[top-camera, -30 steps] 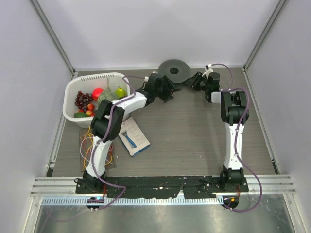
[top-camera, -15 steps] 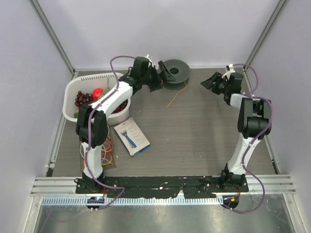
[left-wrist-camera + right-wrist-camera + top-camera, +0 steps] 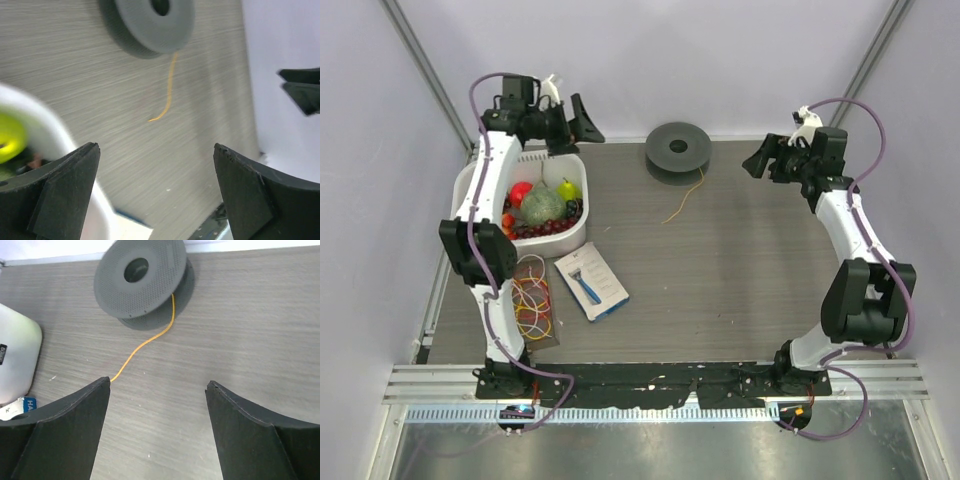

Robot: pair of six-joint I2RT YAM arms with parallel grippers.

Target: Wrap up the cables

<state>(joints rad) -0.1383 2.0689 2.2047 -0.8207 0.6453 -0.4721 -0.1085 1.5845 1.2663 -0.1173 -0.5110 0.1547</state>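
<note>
Dark grey spool (image 3: 678,148) sits at the far side, its yellow-orange wire (image 3: 686,196) tail trailing nearward. The left gripper (image 3: 155,150) and right gripper (image 3: 157,382) hover with jaws wide and empty. Unsecured, that tail may unwind.

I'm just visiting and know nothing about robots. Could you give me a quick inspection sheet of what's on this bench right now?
Surface: grey wood-grain table, no spills seen.
Job's things: dark grey spool lying at the far edge; a thin yellow-orange wire trails loose from it across the table.
Clutter: white basket of fruit, razor pack, tangle of wire loops, all at the left.
Grippers: left gripper open, empty, raised near the basket's far corner; right gripper open, empty, right of the spool.
Cables: purple hoses loop along both arms.
Surroundings: pale walls on three sides.
</note>
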